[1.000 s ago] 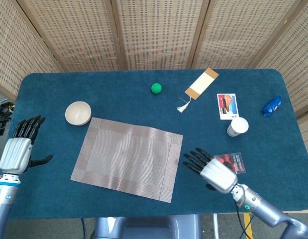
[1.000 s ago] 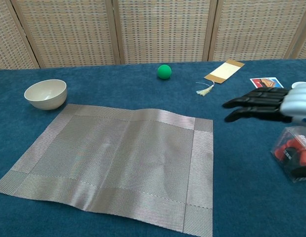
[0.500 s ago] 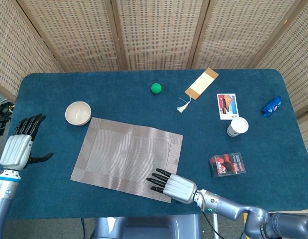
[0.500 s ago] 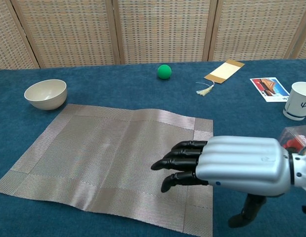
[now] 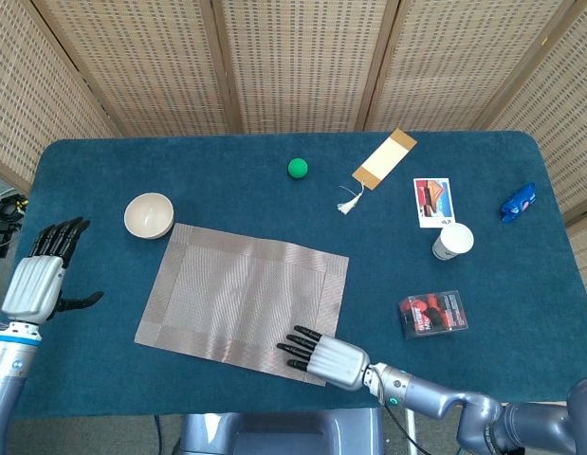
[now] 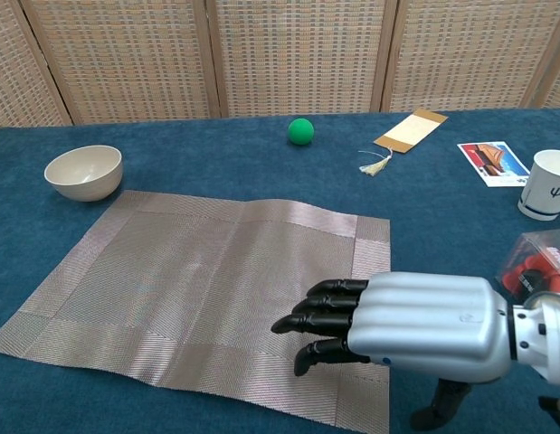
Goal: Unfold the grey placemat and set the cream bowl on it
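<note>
The grey placemat lies flat and unfolded in the middle of the blue table. The cream bowl stands upright on the cloth just off the mat's far left corner, apart from both hands. My right hand hovers over the mat's near right corner, fingers stretched out toward the left, holding nothing. My left hand is at the table's left edge, fingers spread and empty; the chest view does not show it.
A green ball and a tan bookmark with a tassel lie at the back. To the right are a picture card, a white paper cup, a clear box of red items and a blue object.
My right hand swept from the right of the mat to above its near right corner, then shifted slightly nearer and left. The left hand barely moved.
</note>
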Robot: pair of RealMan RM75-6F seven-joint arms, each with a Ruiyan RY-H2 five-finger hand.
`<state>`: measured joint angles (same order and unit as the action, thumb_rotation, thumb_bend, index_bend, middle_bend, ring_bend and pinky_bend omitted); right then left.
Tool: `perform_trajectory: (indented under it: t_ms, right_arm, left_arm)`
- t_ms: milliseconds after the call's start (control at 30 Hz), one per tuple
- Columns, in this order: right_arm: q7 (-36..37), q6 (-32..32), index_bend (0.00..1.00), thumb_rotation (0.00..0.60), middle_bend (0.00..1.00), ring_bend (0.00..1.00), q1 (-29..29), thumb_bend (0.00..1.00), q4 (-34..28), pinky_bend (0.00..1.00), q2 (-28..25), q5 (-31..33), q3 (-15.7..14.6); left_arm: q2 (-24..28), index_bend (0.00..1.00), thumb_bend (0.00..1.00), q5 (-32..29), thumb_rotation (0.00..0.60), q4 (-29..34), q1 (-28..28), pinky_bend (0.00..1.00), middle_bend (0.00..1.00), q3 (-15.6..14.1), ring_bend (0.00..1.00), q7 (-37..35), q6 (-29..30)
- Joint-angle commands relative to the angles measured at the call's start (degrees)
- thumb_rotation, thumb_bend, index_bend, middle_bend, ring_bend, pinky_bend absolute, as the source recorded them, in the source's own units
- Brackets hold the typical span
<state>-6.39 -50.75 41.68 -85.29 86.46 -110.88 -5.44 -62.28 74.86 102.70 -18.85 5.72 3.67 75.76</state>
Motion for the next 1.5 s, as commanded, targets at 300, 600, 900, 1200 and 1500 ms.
perform_trajectory:
  t_ms: [300, 600, 900, 1200, 1500]
  right_arm:
    - [-0.5, -0.7, 0.24, 0.600, 0.00, 0.00, 1.0, 0.00, 3.5, 0.00, 2.8, 0.1, -1.4]
    - [0.0, -0.9, 0.24, 0.600, 0.01, 0.00, 2.2, 0.00, 5.3, 0.00, 4.8, 0.6, -1.7]
    - [0.2, -2.0, 0.24, 0.600, 0.02, 0.00, 3.1, 0.15, 6.7, 0.00, 5.9, 1.4, -1.6]
    - [1.0, -3.0, 0.24, 0.600, 0.02, 0.00, 3.6, 0.39, 7.9, 0.00, 6.6, 2.2, -1.8]
    - [1.8, -3.5, 0.25, 0.600, 0.03, 0.00, 3.7, 0.52, 8.6, 0.00, 6.8, 2.8, -2.6]
  left_arm:
    - [-0.2, 0.00, 0.00, 0.0, 0.600, -0.1, 0.0, 0.00, 0.00, 0.4, 0.00, 0.2, -0.6]
    - [-0.3, 0.00, 0.00, 0.1, 0.600, -0.3, 0.0, 0.00, 0.00, 0.7, 0.00, 0.2, -1.1]
    - [-0.3, 0.00, 0.00, 0.1, 0.600, -0.5, 0.0, 0.00, 0.00, 1.0, 0.00, 0.0, -1.6]
    - [-0.4, 0.00, 0.00, 0.3, 0.600, -0.5, -0.1, 0.00, 0.00, 1.2, 0.00, 0.0, -2.0]
    - [-0.4, 0.00, 0.00, 0.3, 0.600, -0.5, -0.1, 0.00, 0.00, 1.4, 0.00, -0.1, -2.3]
